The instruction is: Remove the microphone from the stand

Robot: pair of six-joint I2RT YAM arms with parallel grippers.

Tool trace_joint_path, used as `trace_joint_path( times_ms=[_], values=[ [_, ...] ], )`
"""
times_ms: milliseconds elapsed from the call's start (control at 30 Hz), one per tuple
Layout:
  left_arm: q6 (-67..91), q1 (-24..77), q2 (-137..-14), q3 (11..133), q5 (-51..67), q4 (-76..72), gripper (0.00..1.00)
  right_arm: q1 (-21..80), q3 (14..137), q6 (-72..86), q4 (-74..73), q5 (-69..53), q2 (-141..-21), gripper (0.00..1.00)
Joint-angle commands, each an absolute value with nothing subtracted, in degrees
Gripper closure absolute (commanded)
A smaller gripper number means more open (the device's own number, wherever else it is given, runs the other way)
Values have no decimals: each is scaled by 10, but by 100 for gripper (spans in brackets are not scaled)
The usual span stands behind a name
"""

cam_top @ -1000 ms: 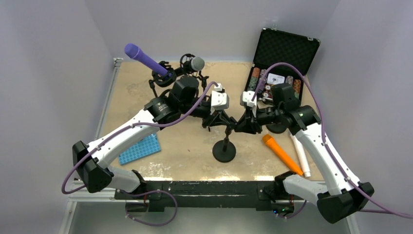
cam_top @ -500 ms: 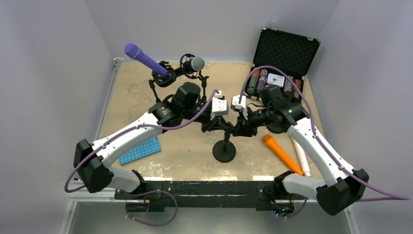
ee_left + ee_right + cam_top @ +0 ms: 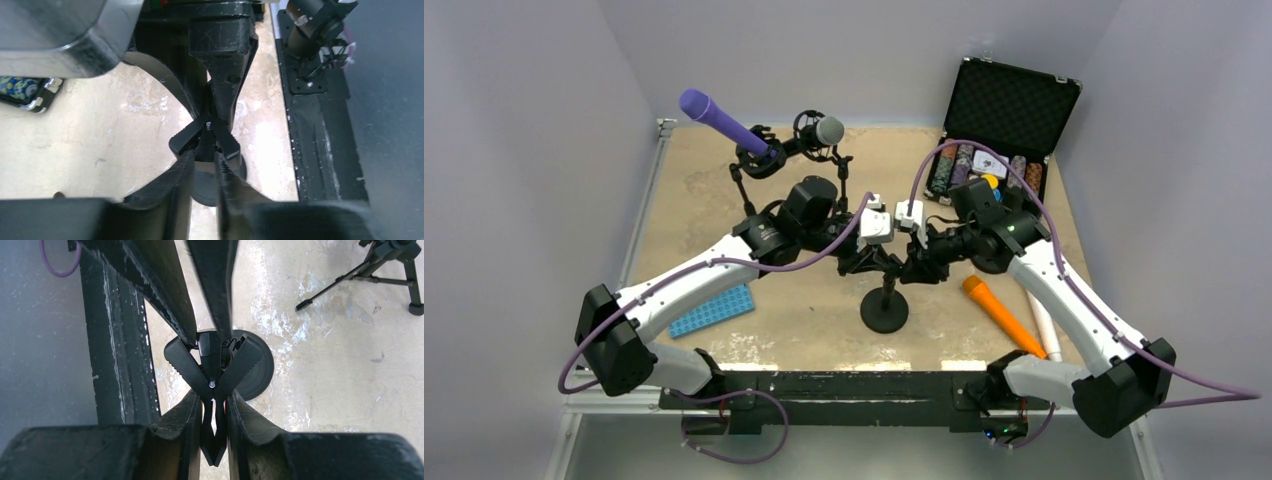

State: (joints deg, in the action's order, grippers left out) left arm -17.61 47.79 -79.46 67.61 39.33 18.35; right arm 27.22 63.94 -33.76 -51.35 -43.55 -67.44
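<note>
- Two grippers meet nose to nose over the middle of the table (image 3: 804, 312), above a short black stand (image 3: 885, 312) with a round base.
- Left gripper (image 3: 204, 167) is clenched on one side of the spring clip (image 3: 182, 141) at the head of that stand, its fingers pinching a thin black tab.
- Right gripper (image 3: 214, 405) is clenched on the opposite side of the same clip, squeezing a pointed black handle between its fingers.
- Both wrist views show the clip's toothed jaws spread in a V with nothing between them; no microphone shows in this holder.
- One orange microphone (image 3: 1002, 316) lies flat on the table, near the stand's base on its right. It is apart from both grippers.
- One purple microphone (image 3: 717, 121) sits tilted in a separate holder at the far left of the table. A grey microphone (image 3: 829, 130) is mounted just beside it. Both are well apart from the fingertips.
- Judging progress: if the orange microphone is the one meant, the removal looks done. All that seems left is to let go of the clip and draw the arms back.
- If the purple microphone is meant, no part of that removal has begun. The pictures alone do not settle which one the task means.
</note>
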Motion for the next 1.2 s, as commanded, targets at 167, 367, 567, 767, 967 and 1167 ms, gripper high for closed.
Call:
trace_joint_path(
  times_ms=[167,367,567,767,967,1167],
  values=[
    [-168,491,-769,726,297,262,30,278,768,-335,-554,-366,-695,100],
    [-155,490,-733,706,280,247,0,223,860,-283,-597,-310,-728,100],
    [-148,491,-721,695,287,249,0,176,856,-253,-509,-223,-717,100],
    [-141,490,-723,697,292,238,0,145,856,-198,-461,-97,-753,100],
    [-137,491,-731,702,300,231,0,95,856,-165,-427,-142,-781,100],
    [-139,490,-735,701,303,233,0,73,848,-163,-401,-149,-804,100]
  ],
)
